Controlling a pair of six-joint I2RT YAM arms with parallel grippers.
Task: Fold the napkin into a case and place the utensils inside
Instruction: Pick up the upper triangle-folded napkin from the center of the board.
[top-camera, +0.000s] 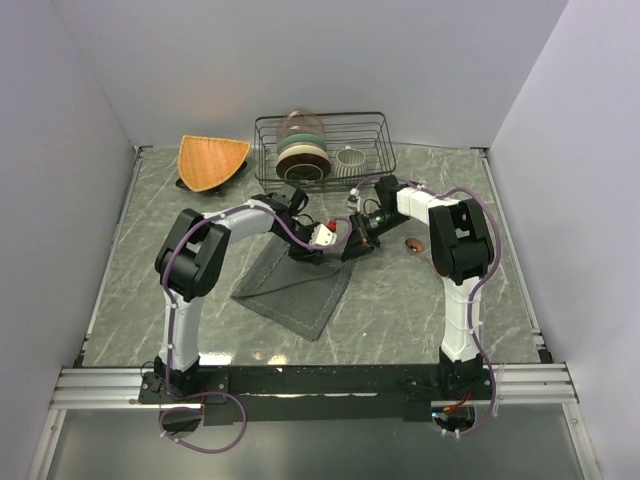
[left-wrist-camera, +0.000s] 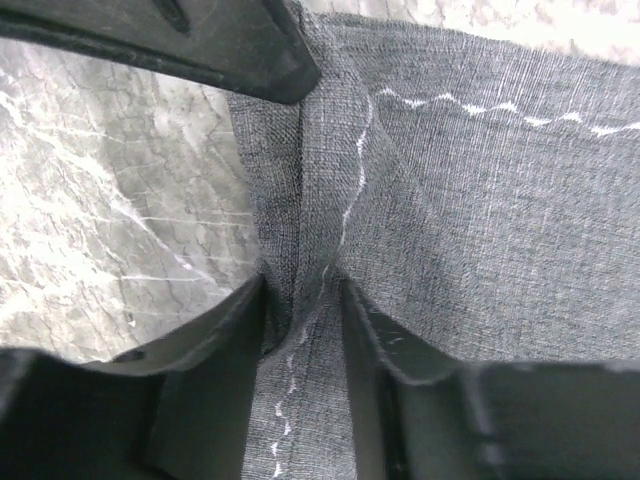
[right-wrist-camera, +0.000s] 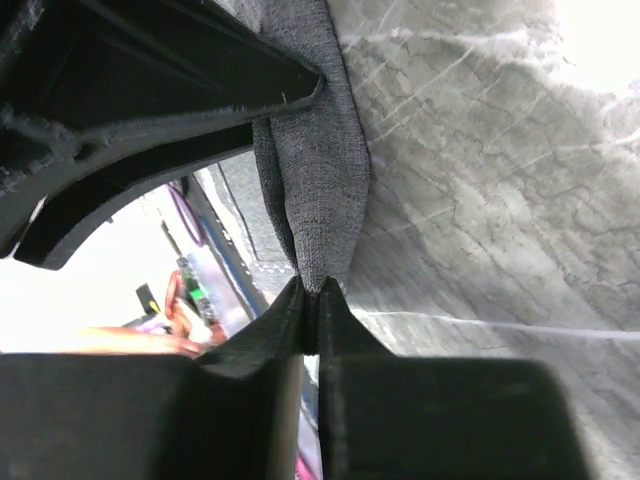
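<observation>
The dark grey napkin (top-camera: 290, 288) lies on the marble table, and its far edge is lifted between the two grippers. My left gripper (top-camera: 322, 240) straddles a raised fold of the napkin (left-wrist-camera: 480, 220). In the left wrist view its jaws (left-wrist-camera: 305, 285) stand apart, with the stitched cloth raised in a fold between them. My right gripper (top-camera: 355, 242) is shut on a peak of the napkin (right-wrist-camera: 315, 170), with the pads (right-wrist-camera: 310, 285) pressed together. A copper utensil lies on the table just right of the right gripper. No folded case shows.
A wire rack (top-camera: 372, 130) with plates and a white cup stands at the back. An orange fan-shaped mat (top-camera: 212, 160) lies left of it. The grippers' heads nearly touch above the napkin. Grey walls stand on both sides.
</observation>
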